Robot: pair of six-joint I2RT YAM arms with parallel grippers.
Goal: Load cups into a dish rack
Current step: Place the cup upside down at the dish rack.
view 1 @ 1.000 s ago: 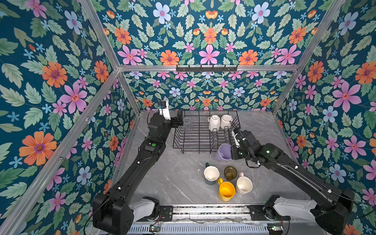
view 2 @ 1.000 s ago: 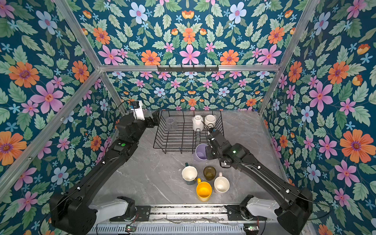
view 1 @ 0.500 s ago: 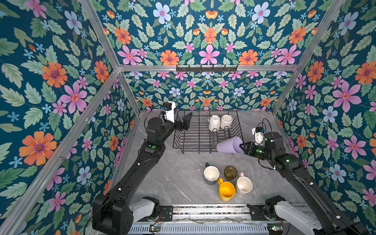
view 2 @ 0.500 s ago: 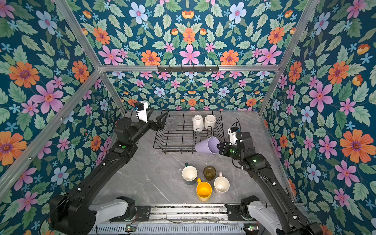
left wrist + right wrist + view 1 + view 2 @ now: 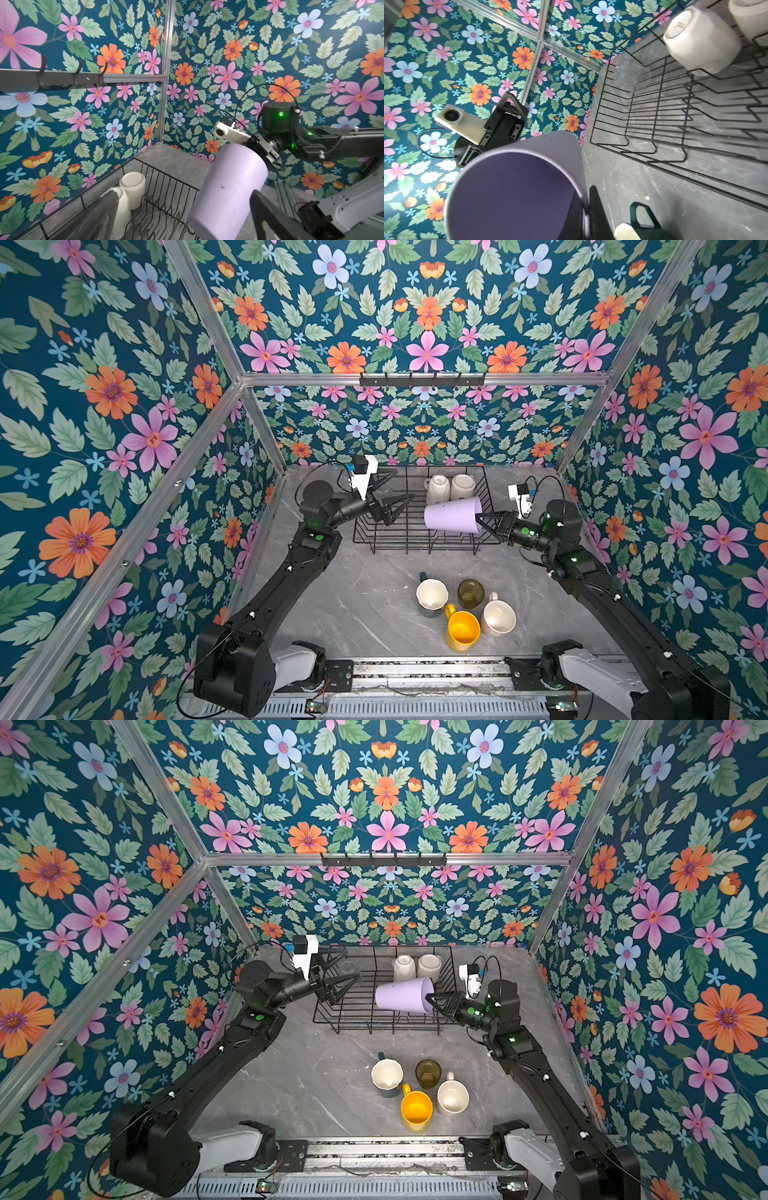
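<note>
- Your right gripper (image 5: 482,520) is clamped on the rim of the lilac tumbler (image 5: 451,514); one finger goes into the mouth, the other lies outside the wall.
- The tumbler lies on its side in the air, above the right half of the dish rack (image 5: 419,539); its mouth faces the right arm and its base points toward the left arm.
- Your left gripper (image 5: 402,486) stands wide and empty over the rack's left half, apart from the tumbler.
- The rack sits at the far end of the table (image 5: 353,605); two white mugs (image 5: 437,488) stand upside down, side by side, in its far right corner; a clear glass (image 5: 631,74) sits in its far left corner.
- Four cups wait in a close cluster on the table in front of the rack: the dark green mug (image 5: 431,595), the olive-brown glass (image 5: 470,593), the yellow mug (image 5: 462,628) and the pale pink mug (image 5: 498,616); all four stand upright, mouths up.
</note>
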